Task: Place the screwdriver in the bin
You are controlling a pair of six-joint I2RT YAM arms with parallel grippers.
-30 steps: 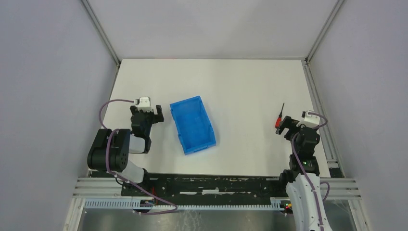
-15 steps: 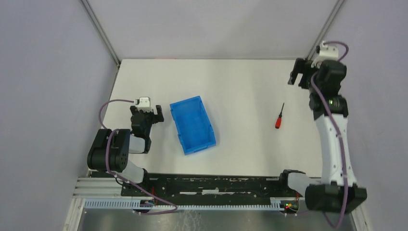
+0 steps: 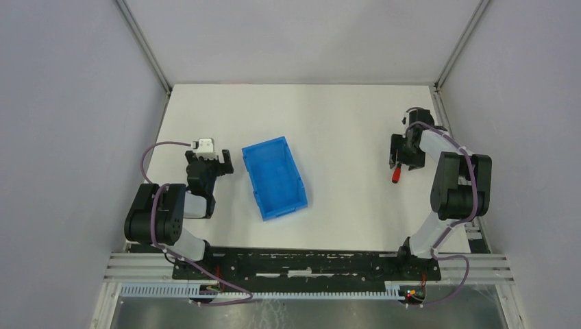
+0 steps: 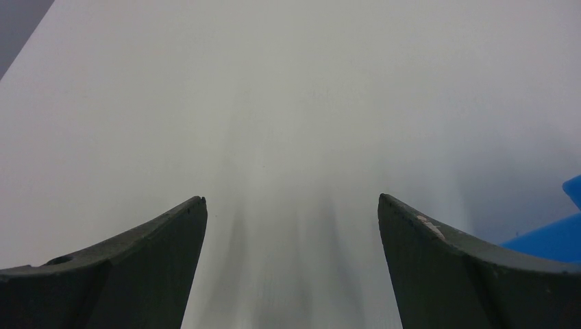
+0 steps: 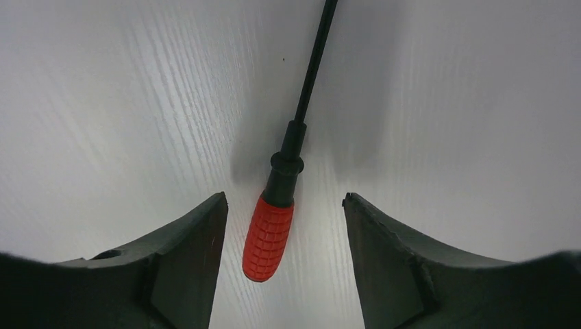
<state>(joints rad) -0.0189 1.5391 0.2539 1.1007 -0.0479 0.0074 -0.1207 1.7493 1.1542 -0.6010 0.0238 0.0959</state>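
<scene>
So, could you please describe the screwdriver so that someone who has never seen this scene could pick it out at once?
On the white table, look to the right side, far from the blue bin. There, lying flat between the right arm's open fingers, is the screwdriver. It is the only small tool: a short ribbed red handle with a thin black shaft.
</scene>
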